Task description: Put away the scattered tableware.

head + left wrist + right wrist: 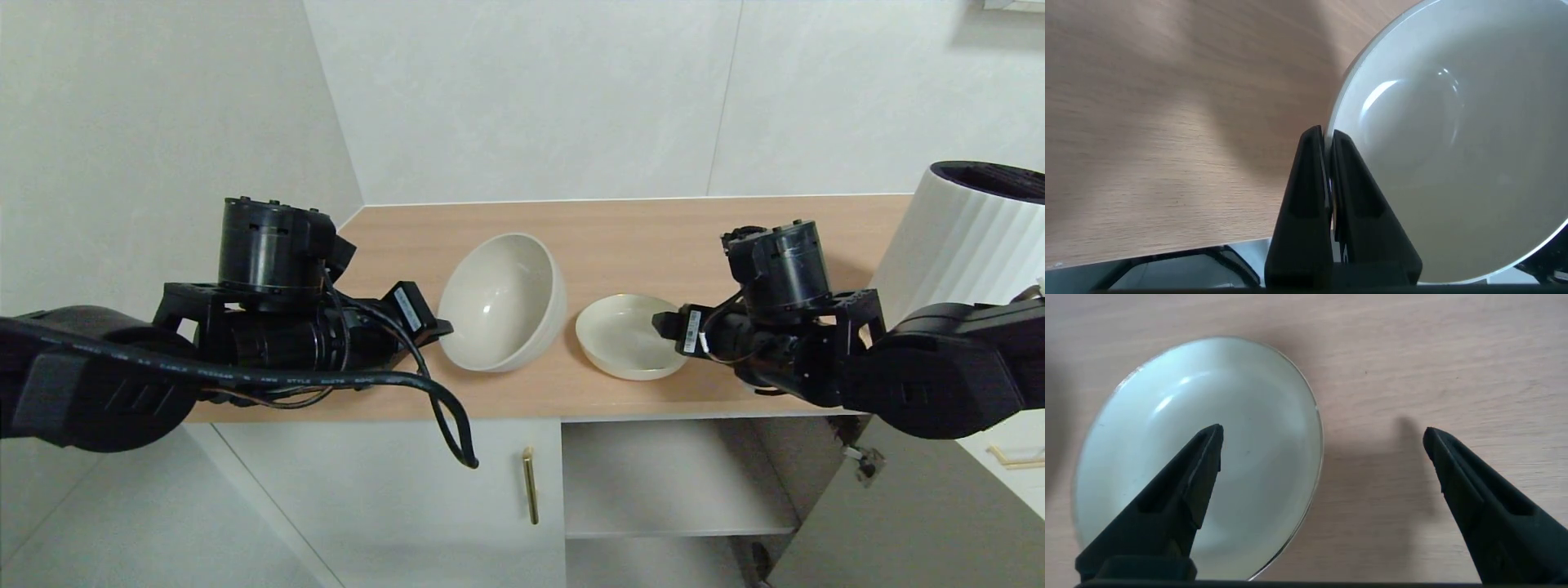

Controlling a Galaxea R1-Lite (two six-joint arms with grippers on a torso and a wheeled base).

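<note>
Left gripper [441, 329] is clamped on the rim of the large cream bowl [502, 302]. In the left wrist view the two fingers [1315, 188] are pinched almost together with the bowl's [1454, 163] edge between them. The bowl is tipped up onto its side on the wooden tabletop [653, 237], its opening facing the left gripper [1328, 135].

Just to the right of the bowl, close to it but not touching as far as I can see, a shallow white dish [624, 335] sits flat on the tabletop. The right gripper [663, 325] is on the far side of that dish from the bowl, with its jaws wide apart. In the right wrist view one finger [1184, 490] is over the inside of the dish [1249, 441] and the other is out over bare tabletop [1437, 359], so the gripper [1321, 434] straddles the rim. I can't tell if it's touching the dish.

Further right of the bowl, past the right gripper, there's a tall white ribbed container [963, 237]. Below the bowl is a cabinet door with a gold handle [530, 486], next to an open compartment with a shelf [669, 490].
</note>
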